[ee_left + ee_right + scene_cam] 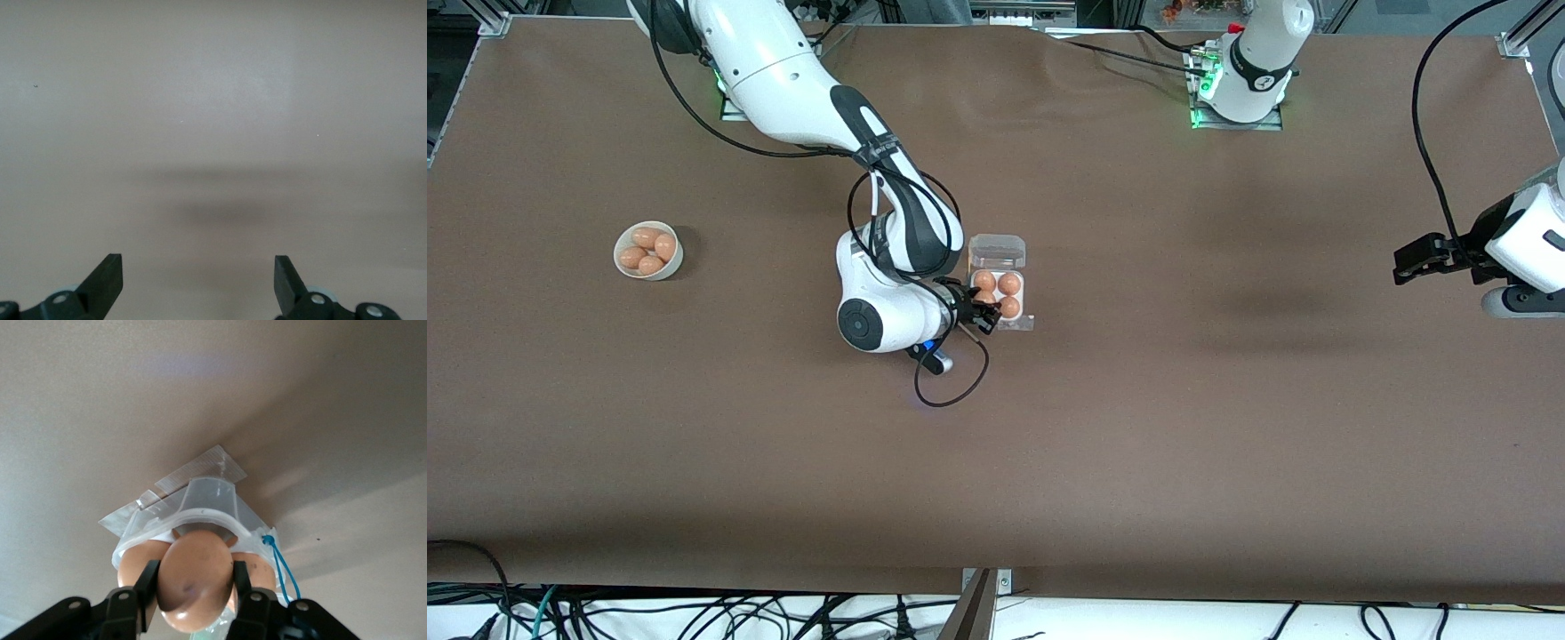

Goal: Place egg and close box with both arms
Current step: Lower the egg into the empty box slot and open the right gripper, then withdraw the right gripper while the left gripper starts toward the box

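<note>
The box [998, 256] is a small clear carton near the table's middle, its lid open and lying flat on the side farther from the front camera. Three eggs [1009, 284] show in its cells. My right gripper [985, 314] is over the fourth cell, the nearer one toward the right arm's end. In the right wrist view the right gripper [195, 583] is shut on the egg [197, 577], just over the box [200, 507]. I cannot tell whether the egg touches its cell. My left gripper [1412, 263] waits open and empty at the left arm's end of the table, over bare table in its wrist view [198, 273].
A round white bowl [623, 266] with several more eggs stands toward the right arm's end of the table. A blue cord [280, 570] hangs at the box's edge. The right arm's black cable hangs from the arm in a loop just nearer the front camera than the box.
</note>
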{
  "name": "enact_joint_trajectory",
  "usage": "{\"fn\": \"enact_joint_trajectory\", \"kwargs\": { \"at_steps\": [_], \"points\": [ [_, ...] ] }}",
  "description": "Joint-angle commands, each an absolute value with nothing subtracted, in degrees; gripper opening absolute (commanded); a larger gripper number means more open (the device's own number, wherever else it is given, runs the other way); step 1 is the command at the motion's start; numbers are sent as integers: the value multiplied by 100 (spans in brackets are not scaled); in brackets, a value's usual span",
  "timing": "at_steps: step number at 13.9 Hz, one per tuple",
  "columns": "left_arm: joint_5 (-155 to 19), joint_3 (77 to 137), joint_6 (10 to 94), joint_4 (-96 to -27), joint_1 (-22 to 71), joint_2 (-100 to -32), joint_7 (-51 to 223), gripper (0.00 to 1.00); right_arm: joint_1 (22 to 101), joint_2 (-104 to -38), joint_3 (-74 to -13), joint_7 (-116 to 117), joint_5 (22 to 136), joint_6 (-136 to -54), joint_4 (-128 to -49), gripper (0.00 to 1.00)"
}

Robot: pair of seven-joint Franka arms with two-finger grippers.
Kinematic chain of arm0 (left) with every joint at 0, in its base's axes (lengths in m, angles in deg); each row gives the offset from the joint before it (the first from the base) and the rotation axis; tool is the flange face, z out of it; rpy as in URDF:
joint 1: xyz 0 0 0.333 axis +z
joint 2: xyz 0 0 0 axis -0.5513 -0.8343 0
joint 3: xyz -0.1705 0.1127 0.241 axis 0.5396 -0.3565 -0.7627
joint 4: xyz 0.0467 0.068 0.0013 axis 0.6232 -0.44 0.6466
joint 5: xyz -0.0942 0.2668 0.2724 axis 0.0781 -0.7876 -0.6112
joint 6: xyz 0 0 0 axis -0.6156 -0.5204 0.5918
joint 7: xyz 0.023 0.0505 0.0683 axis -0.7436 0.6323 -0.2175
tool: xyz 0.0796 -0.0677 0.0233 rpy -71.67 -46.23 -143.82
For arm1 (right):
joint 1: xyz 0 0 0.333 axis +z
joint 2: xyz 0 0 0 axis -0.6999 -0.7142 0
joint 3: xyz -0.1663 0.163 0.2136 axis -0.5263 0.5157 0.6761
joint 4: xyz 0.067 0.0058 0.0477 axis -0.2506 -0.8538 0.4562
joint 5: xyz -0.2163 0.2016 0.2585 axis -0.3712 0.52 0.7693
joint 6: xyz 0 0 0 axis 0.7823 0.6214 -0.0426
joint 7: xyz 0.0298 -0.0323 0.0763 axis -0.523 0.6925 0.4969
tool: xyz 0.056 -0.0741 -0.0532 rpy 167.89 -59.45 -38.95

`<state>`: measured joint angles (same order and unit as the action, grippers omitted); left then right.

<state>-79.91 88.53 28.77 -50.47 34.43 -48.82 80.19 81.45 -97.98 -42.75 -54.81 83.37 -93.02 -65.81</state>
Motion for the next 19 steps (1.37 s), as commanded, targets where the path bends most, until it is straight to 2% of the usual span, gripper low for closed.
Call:
{"fn": "enact_joint_trajectory", "kwargs": {
  "at_steps": [1,2,6,10,15,19],
  "points": [
    [-7928,8839,2784,-4929,3460,-4908,7900,100,8142,-9888,-4265,-5566,8455,-9285,-6415,82],
    [-7928,8839,2784,-4929,3460,-4908,7900,100,8142,-9879,-4265,-5566,8447,-9285,-6397,100],
    [-7919,8848,2784,-4921,3451,-4908,7908,100,8063,-9791,-4335,-5461,8385,-9276,-6318,100],
    [-7884,8848,2784,-4929,3442,-4908,7917,100,8063,-9738,-4853,-5400,8245,-9215,-6046,100],
    [-7876,8848,2784,-4921,3425,-4908,7926,100,7871,-9546,-5205,-4733,8122,-9171,-6054,100],
    [-7867,8848,2775,-4903,3425,-4900,7926,100,7808,-9413,-5925,-3846,7805,-8268,-6054,100]
  ]
}}
